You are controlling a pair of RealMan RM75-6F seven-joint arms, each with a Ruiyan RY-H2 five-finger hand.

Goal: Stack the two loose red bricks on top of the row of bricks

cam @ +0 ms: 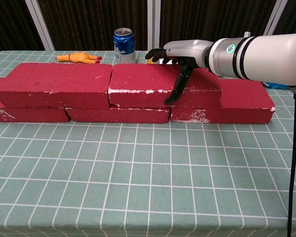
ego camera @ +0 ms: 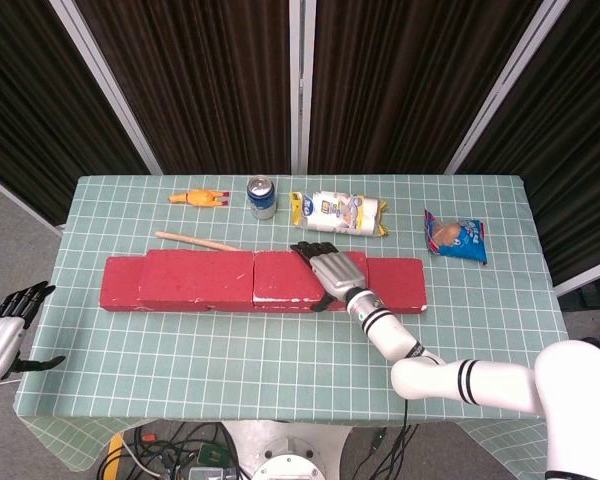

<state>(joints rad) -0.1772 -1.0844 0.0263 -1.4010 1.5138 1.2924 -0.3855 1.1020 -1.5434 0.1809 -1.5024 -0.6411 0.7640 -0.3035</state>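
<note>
Two red bricks lie end to end on top of the bottom row of bricks [ego camera: 400,282] [cam: 237,101]: the left one [ego camera: 195,277] [cam: 54,84] and the right one [ego camera: 280,277] [cam: 138,79]. My right hand [ego camera: 332,268] [cam: 185,49] lies over the right end of the right upper brick. Its fingers stretch out past the far edge and its thumb hangs down against the front face. My left hand [ego camera: 5,330] hangs off the table's left edge, fingers spread, holding nothing.
Behind the bricks are a wooden stick [ego camera: 195,241], a yellow rubber chicken [ego camera: 198,198] [cam: 79,58], a soda can [ego camera: 262,197] [cam: 124,44], a snack bag [ego camera: 337,213] and a blue packet [ego camera: 456,236]. Green gridded cloth covers the table in front of the bricks.
</note>
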